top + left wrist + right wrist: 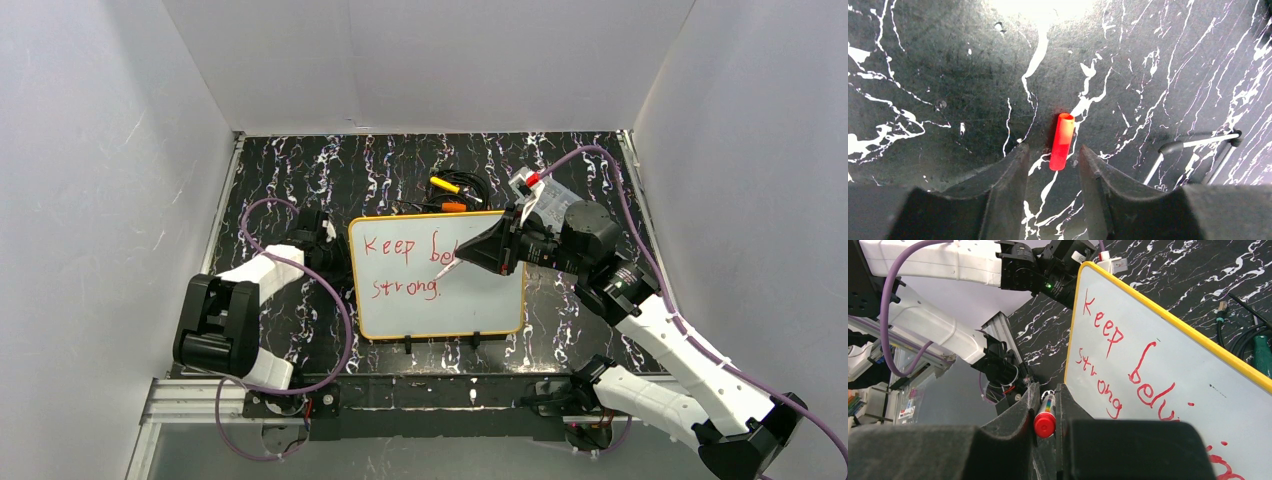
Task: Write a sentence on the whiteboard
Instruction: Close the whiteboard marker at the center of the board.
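Observation:
The whiteboard (470,300), white with a yellow rim, lies in the middle of the dark marbled table. On it is the sentence (385,245) in red, reading "Keep bel…" over "strong."; the right arm covers the rest. My right gripper (500,248) is shut on a marker (447,265), whose tip is at the board near the first line. The right wrist view shows the marker's red end (1045,424) pinched between the fingers, with the lettering (1108,335) beside it. My left gripper (1053,155) is open above the table, and a red cap (1062,141) lies just ahead between its tips.
Black cables with a yellow tool (445,185) and an orange one (453,207) lie behind the board. Two small black clips (408,347) stick out at its near edge. A thin wire stand (1193,145) sits right of the left gripper. White walls enclose the table.

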Motion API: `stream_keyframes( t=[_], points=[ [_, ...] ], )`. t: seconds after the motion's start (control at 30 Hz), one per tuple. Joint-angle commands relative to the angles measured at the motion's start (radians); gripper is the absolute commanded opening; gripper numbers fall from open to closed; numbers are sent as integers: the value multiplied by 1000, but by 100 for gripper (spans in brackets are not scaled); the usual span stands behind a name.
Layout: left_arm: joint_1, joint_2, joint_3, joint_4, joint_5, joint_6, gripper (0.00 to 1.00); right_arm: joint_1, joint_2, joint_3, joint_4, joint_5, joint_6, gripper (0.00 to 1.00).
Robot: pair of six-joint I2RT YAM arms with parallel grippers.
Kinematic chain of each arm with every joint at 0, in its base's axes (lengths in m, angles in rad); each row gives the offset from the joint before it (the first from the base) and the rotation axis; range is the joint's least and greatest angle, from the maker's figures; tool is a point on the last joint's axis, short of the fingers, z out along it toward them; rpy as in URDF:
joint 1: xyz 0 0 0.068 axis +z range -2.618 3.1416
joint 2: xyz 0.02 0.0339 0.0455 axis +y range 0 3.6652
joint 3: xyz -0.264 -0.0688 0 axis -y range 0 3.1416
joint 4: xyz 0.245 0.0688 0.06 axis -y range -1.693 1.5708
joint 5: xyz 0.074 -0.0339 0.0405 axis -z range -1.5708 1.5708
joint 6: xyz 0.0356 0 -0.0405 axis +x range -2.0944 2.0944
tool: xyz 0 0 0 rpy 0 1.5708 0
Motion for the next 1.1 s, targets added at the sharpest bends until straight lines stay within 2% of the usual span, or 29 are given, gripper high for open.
stream_keyframes(
  t=[0.0,0.27,0.5,0.83,1.07],
  points=[
    [-8,19,17,-48,-66,53,37,-4,-11,-7,49,18,7,1],
    [-13,-32,-1,-111,-232,70,31,-4,-5,-15,63,13,13,1],
    [-13,-103,28,-175,-329,85,29,-3,-11,-22,65,12,13,1],
    [-13,-124,3,-129,-170,10,30,-4,-16,-30,66,13,11,1],
    [-13,-90,-8,-104,-150,-14,35,-3,-19,-34,67,13,8,1]
  ],
)
